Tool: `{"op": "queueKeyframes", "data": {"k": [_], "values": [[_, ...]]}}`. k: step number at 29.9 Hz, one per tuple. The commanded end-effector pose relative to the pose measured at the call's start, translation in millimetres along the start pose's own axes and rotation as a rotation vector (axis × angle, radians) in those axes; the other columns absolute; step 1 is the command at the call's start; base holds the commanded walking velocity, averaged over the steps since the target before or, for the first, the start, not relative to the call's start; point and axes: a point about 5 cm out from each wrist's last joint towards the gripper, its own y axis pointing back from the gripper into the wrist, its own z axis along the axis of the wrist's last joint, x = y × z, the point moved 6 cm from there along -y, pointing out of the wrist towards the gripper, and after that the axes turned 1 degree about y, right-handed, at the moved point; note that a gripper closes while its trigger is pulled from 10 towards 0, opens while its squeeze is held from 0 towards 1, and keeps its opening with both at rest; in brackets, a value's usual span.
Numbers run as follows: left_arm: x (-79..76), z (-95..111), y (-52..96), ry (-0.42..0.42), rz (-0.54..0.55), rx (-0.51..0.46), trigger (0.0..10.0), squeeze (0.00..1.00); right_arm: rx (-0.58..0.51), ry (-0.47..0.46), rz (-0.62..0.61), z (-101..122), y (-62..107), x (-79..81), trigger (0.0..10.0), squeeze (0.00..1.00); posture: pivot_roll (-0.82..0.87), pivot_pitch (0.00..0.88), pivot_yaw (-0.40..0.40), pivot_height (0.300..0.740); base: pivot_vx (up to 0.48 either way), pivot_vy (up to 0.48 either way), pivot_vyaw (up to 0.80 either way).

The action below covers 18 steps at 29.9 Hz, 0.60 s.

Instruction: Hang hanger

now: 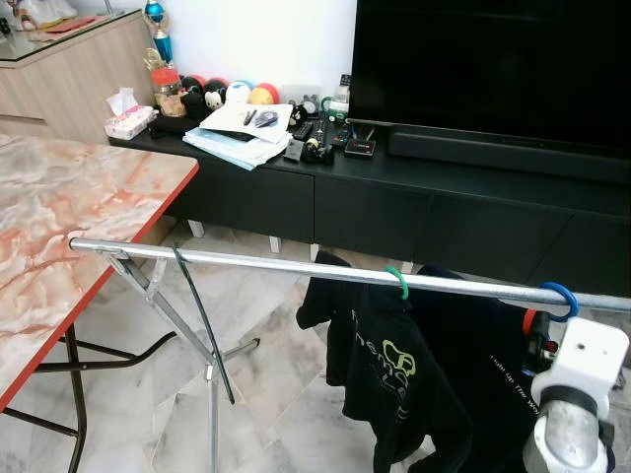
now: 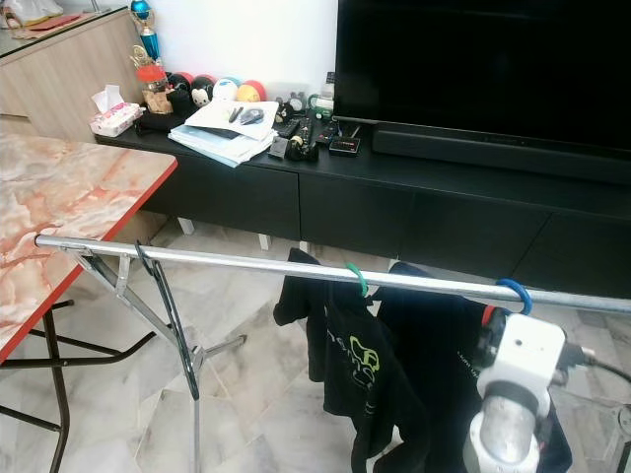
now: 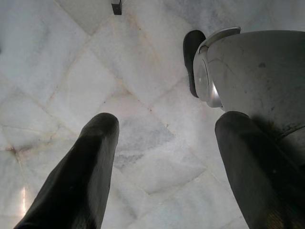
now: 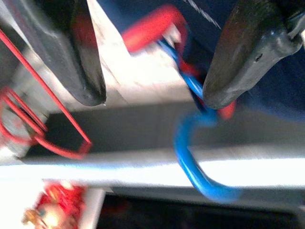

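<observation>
Blue plastic hanger with a curled hook (image 4: pixel 198 157): hook looped over the long silver metal rail (image 1: pixel 296 266) of the folding drying rack, near the rail's right end, carrying a dark navy garment with pale lettering (image 1: pixel 493 384). The garment's red collar sits just below the hook, at the hanger's neck.

Handling, as judged: light, stiff and smooth. The plastic is likely to slide on the polished rail, and the hook is thin enough to twist if pinched off-centre. The soft garment adds a swinging load below. Best hold appears to be the neck just under the hook.

Right gripper (image 4: pixel 152 98): raised just below the rail at the hanger. Fingers spread apart, one tip touching or nearly touching the blue neck, the other well clear. Nothing is pinched.

Left gripper (image 3: pixel 164 157): hangs idle over the pale marble floor tiles (image 3: pixel 71 62), fingers spread wide, holding nothing.

Neighbouring item: green-hooked hanger (image 1: pixel 397 283) bearing a black T-shirt with a green logo (image 1: pixel 380 370), further left on the same rail.

Surroundings: marble-patterned table with red edging (image 1: pixel 79 207) at left; low black cabinet (image 1: pixel 394 202) behind, under a large dark television screen (image 1: pixel 493 59).

Status, as judged: hook seated on the rail; hanging looks essentially done.
</observation>
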Motion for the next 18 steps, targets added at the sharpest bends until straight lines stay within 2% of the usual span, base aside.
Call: {"op": "queueKeyframes", "data": {"k": [1,4,8,13,18], "values": [[-36.6,23,-2.6,-0.007,-0.118,-0.059,10.0,0.0,-0.029,0.005,-0.063,7,1.1,-12.1,10.0,0.0,-0.02,0.101,0.02,0.74,0.0,0.0,0.0],[-40.1,25,-2.7,-0.008,-0.128,-0.06,10.0,0.0,0.026,0.046,-0.12,-4,0.2,-22.2,10.0,0.0,-0.02,0.101,0.02,0.74,0.0,0.0,0.0],[-37.3,23,-2.3,-0.007,-0.13,-0.057,10.0,0.0,0.091,0.064,-0.128,-17,-4.2,-23.8,10.0,0.0,-0.02,0.102,0.02,0.74,0.0,0.0,0.0],[-35.4,20,-2.2,-0.004,-0.128,-0.053,10.0,0.0,0.111,0.068,-0.083,-18,-11.8,-12.0,10.0,0.0,-0.02,0.106,0.02,0.74,0.0,0.0,0.0],[-35.6,19,-2.1,-0.002,-0.132,-0.05,10.0,0.0,0.109,0.086,-0.129,-14,-18.3,-16.0,10.0,0.0,-0.01,0.108,0.022,0.74,0.0,0.0,0.0]]}}
